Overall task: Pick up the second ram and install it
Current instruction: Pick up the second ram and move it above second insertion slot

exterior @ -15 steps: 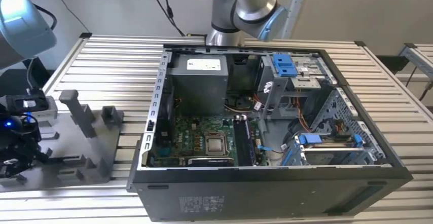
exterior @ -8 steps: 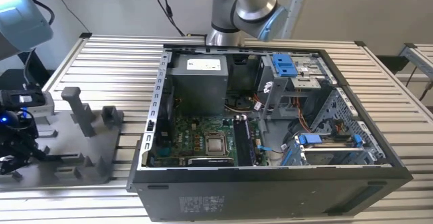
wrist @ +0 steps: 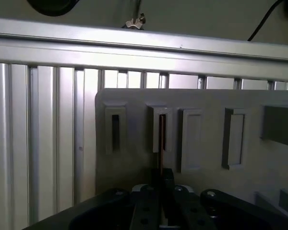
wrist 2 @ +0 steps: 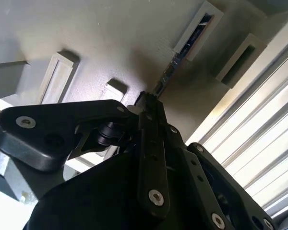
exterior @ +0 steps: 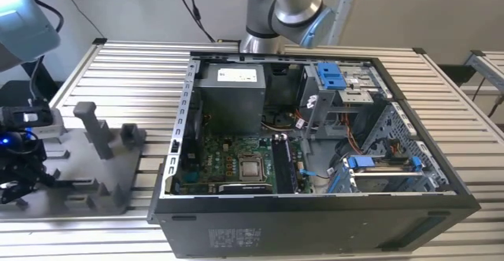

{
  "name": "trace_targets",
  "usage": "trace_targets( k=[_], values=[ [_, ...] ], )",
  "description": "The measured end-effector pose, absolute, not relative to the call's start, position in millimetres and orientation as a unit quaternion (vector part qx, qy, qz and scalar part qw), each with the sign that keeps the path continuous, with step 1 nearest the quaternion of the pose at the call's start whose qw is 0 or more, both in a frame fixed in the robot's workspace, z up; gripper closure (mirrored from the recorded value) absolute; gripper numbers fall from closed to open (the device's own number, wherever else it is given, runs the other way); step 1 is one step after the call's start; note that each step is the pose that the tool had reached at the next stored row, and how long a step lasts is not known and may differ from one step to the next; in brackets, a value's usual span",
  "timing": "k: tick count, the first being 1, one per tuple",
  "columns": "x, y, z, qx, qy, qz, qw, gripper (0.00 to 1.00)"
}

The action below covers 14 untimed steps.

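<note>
The second ram [wrist: 162,141] is a thin card seen edge-on, standing in a slot of the grey fixture tray [wrist: 134,167]. In the second wrist view the ram [wrist 2: 169,73] runs from that slot to my fingertips. My gripper [wrist: 163,176] [wrist 2: 151,98] is shut on the ram's near end, with the black fingers pressed together around it. In the exterior view the gripper [exterior: 16,181] hangs low over the tray [exterior: 118,155] at the exterior view's left, well away from the open computer case [exterior: 181,113]. The motherboard [exterior: 236,160] lies on the case floor with long dark slots [exterior: 285,163] beside the processor.
Several empty rectangular slots [wrist: 192,139] and upright posts [exterior: 98,131] rise from the tray around the gripper. The ribbed aluminium table [exterior: 126,66] carries both tray and case. Inside the case are a power supply [exterior: 232,95], blue drive latches [exterior: 331,75] and loose cables [exterior: 315,172].
</note>
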<state>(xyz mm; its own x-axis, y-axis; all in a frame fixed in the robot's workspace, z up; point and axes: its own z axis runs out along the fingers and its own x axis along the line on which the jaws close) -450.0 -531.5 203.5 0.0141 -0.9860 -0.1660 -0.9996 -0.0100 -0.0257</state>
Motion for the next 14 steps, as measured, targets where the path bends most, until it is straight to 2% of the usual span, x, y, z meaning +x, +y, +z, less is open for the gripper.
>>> trace_targets(
  k=[7, 8, 14],
  values=[
    [-450.6, -531.5, 203.4, -0.706, 0.702, 0.053, 0.071, 0.84],
    [-450.6, -531.5, 203.5, -0.706, 0.702, 0.053, 0.071, 0.78],
    [-450.5, -530.4, 203.4, -0.706, 0.702, 0.053, 0.071, 0.78]
  ],
)
